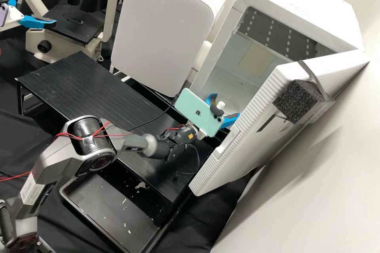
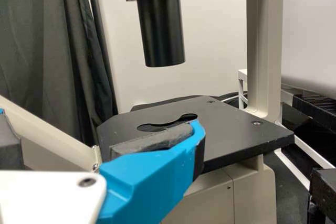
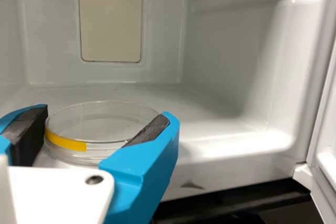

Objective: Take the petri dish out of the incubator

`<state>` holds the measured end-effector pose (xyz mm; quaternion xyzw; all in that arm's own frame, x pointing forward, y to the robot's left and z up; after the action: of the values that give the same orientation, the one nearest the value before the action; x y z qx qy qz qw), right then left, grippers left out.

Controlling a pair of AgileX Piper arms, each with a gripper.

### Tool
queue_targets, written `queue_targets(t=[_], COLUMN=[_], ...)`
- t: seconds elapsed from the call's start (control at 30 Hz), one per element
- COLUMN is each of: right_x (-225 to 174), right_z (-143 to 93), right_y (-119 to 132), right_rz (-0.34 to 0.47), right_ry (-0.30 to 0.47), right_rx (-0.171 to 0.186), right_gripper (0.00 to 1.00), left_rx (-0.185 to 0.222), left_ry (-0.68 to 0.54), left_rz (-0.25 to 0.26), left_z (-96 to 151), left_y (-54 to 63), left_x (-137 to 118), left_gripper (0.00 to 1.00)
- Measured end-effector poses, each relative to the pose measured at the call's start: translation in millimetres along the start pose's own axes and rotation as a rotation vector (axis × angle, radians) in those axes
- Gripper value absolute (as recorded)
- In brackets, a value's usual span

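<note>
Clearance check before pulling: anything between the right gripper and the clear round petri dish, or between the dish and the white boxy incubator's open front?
Nothing visible either way: the right gripper is at the petri dish, fingers apart at its near side; the white ribbed door stands open.

The petri dish [image 3: 105, 124] is colourless, banded yellow at one spot. Both the right end effector [image 1: 227, 106] and, at 10 o'clock in the high view, the left end effector [image 1: 38, 7] are white and bright blue, with dark pads. At 1 o'clock the incubator [image 1: 308, 4] is white, its door [image 1: 253, 126] ribbed white. The phone [image 1: 198, 110] is mint green; the cream microscope [image 1: 113, 4] has a black stage [image 1: 75, 27]. At 7 o'clock, pale flecks dot the black tray [image 1: 107, 201].
</note>
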<state>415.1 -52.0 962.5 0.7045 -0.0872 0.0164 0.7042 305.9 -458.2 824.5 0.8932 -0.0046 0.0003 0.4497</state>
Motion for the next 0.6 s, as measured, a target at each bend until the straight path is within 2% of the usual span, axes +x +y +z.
queue_targets(t=[0.3, 0.6], right_x=[-20, -23], right_z=[3, 0], right_y=[19, 20], right_rz=[0.064, 0.101], right_ry=[0.024, 0.062], right_rx=[0.018, 0.033], right_gripper=[0.0, 0.0], left_rx=[0.0, 0.0], left_ry=[0.0, 0.0], left_rz=[0.0, 0.0], left_z=[0, 0], left_y=[0.0, 0.0], left_x=[0, 0], left_gripper=[1.0, 1.0])
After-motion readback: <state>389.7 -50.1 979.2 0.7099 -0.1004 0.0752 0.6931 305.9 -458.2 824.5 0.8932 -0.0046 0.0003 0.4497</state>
